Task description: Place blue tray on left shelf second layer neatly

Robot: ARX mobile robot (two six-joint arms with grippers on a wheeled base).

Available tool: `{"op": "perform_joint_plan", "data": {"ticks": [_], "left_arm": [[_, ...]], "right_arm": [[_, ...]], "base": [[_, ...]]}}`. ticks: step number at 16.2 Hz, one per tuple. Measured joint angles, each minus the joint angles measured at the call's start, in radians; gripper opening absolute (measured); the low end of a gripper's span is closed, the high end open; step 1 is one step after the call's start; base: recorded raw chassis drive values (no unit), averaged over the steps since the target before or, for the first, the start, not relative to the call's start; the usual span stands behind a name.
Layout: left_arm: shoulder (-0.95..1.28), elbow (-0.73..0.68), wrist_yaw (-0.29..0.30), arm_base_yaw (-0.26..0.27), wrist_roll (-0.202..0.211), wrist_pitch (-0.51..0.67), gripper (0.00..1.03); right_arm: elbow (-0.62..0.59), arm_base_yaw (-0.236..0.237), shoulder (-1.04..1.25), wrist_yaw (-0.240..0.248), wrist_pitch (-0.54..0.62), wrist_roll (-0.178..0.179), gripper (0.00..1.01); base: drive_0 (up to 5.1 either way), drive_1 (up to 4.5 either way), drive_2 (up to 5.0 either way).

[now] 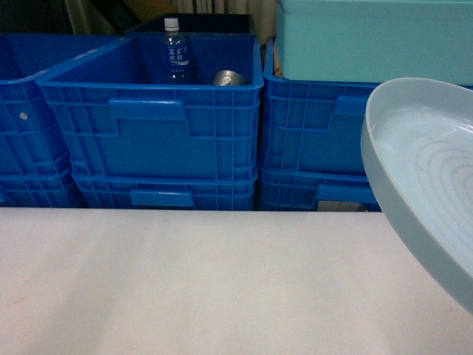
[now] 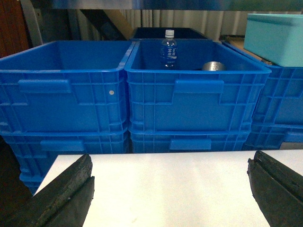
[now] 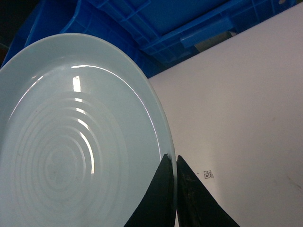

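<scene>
Blue tray (image 3: 71, 151) rim pinched in right gripper (image 3: 175, 163), labelled bottle (image 1: 174, 52) in crate (image 1: 155, 118)

Lighting is even and moderately dim in all three views, with a cool blue cast and mild grain; the crates (image 1: 151, 111) stay sharp, while the background above them falls into darkness. White glare streaks lie on the blue tray (image 3: 80, 142), and the white table (image 1: 207, 281) shows soft, uneven shading without hard shadows.

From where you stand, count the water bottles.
1: a clear water bottle with a white cap stands upright in the upper middle blue crate, beside a metal can. Others may be hidden.
</scene>
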Motion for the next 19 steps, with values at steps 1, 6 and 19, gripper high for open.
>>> {"op": "perform_joint_plan", "data": {"ticks": [1, 6, 19], "left_arm": [[0.0, 0.0, 0.0, 0.0, 0.0, 0.0, 0.98], [0.0, 0.0, 0.0, 0.0, 0.0, 0.0, 0.98], [0.0, 0.0, 0.0, 0.0, 0.0, 0.0, 0.98]], "right_arm": [[0.0, 0.008, 0.002, 0.001, 0.011, 0.0, 0.02], [-0.001, 0.022, 0.001, 0.102, 0.081, -0.108, 0.02], [-0.047, 0.017, 0.043, 0.212, 0.273, -0.349, 0.02]], "base": [[0.0, 0.0, 0.0], [0.0, 0.0, 0.0], [0.0, 0.0, 0.0]]}}
